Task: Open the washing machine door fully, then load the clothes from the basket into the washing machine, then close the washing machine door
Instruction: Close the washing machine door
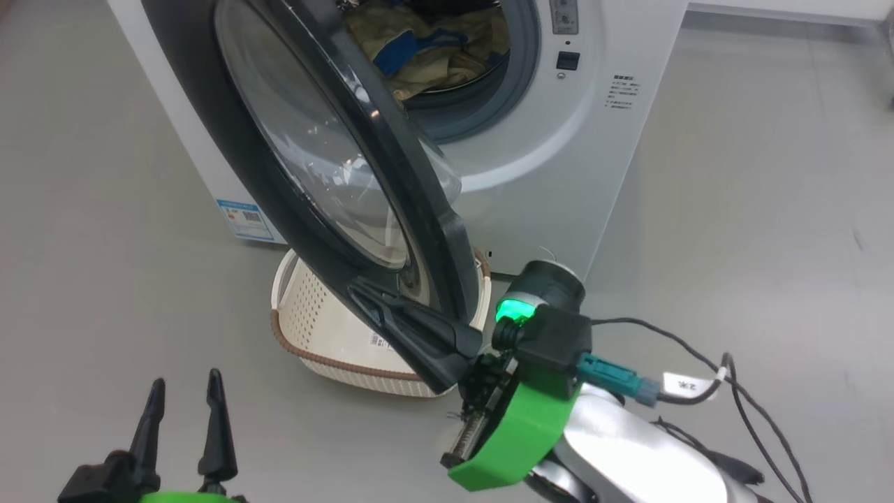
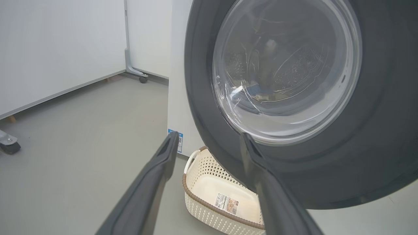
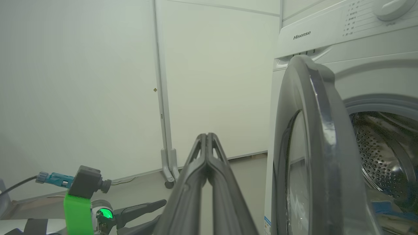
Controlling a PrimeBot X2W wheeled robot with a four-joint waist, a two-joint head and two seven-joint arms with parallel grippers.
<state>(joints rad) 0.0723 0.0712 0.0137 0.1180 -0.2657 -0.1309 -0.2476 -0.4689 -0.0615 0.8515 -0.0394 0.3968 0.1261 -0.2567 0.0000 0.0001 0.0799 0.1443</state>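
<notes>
Head view: the washing machine door (image 1: 328,255) stands half-swung from the washing machine (image 1: 559,161), its free edge toward the robot. The clothes (image 1: 419,49) lie in the drum. The basket (image 1: 314,321) sits empty on the floor under the door, at the machine's front. The right gripper (image 1: 367,293), fingers pressed together and holding nothing, lies along the door's outer ring; contact looks likely. The left gripper (image 1: 185,377), fingers wide and empty, hangs well apart.

Left wrist view: the door's outer face stands beyond the spread fingers.

Right wrist view: the door is edge-on just right of the closed fingers, with the drum mouth beyond. The right arm seems placed to push it closed.
</notes>
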